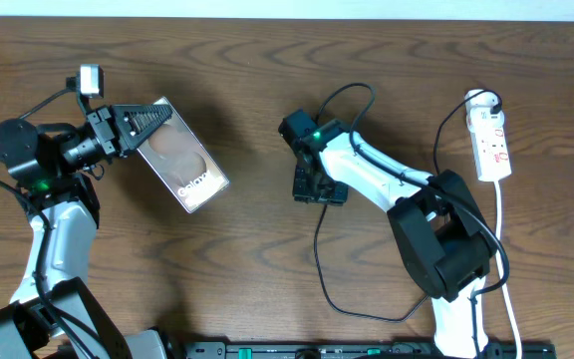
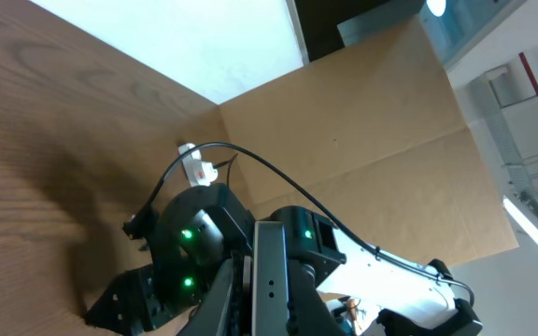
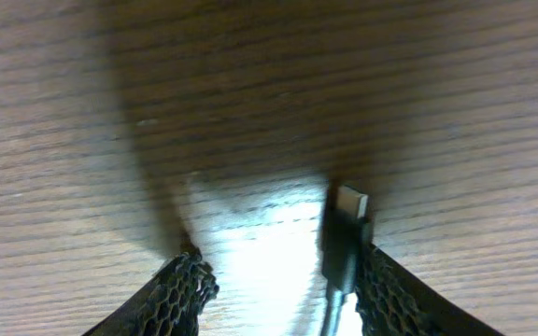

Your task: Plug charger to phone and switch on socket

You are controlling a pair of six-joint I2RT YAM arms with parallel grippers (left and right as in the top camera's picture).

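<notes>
Phone (image 1: 179, 155) sits aslant at the left of the table (image 1: 247, 289), one end clamped in the closed left gripper (image 1: 157, 115). Right gripper (image 3: 283, 271) points down mid-table, jaws apart — the charger (image 3: 346, 233) tip sits just beside one finger. Socket (image 1: 492, 140) lies far right.

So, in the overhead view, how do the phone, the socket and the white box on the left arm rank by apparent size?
1. phone, largest; it seems lifted, so nearer the camera.
2. socket.
3. white box, clearly smallest.
</notes>
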